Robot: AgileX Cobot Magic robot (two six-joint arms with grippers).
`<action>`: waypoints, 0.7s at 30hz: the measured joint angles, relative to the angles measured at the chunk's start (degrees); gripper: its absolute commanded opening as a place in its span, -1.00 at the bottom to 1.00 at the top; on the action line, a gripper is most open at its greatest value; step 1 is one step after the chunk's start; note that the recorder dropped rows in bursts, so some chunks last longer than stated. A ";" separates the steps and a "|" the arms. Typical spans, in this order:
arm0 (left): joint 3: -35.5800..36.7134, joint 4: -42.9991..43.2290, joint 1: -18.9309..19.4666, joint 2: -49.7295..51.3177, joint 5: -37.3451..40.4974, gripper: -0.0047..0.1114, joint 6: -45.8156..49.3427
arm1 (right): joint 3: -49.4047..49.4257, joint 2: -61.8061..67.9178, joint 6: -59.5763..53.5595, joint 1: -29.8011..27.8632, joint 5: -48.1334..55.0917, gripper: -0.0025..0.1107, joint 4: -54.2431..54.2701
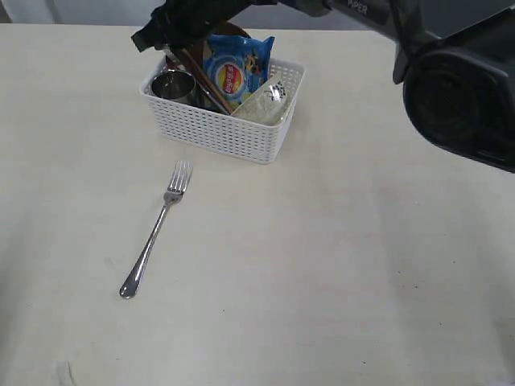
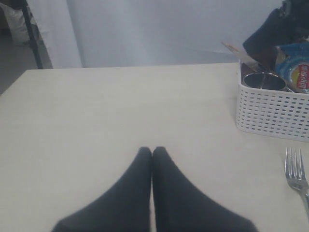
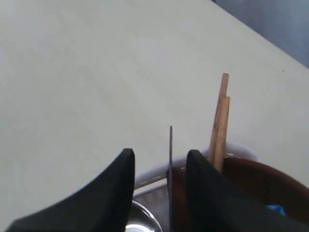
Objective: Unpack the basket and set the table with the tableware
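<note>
The white basket (image 1: 221,121) stands at the back of the table (image 1: 338,265). In it are a steel cup (image 1: 173,84), wooden chopsticks (image 3: 219,121), a brown plate (image 3: 260,181), a clear, whitish packet and a blue chip bag (image 1: 236,68). A steel fork (image 1: 157,229) lies on the table in front of the basket. My right gripper (image 3: 159,157) hangs open over the basket's far left corner. The thin edge of the knife (image 3: 170,154) stands upright between its fingers, touching neither. My left gripper (image 2: 152,151) is shut and empty, over bare table left of the basket (image 2: 273,111).
The right arm's dark body (image 1: 459,88) crosses the upper right of the exterior view and hides the table behind the basket. In the left wrist view the fork (image 2: 295,171) lies near the basket's front wall, and a pale curtain hangs beyond the table's far edge.
</note>
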 measured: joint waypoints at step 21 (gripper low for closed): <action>0.00 0.00 0.00 0.00 0.00 -0.92 0.00 | -0.20 -6.87 14.45 0.00 18.87 -0.35 -21.39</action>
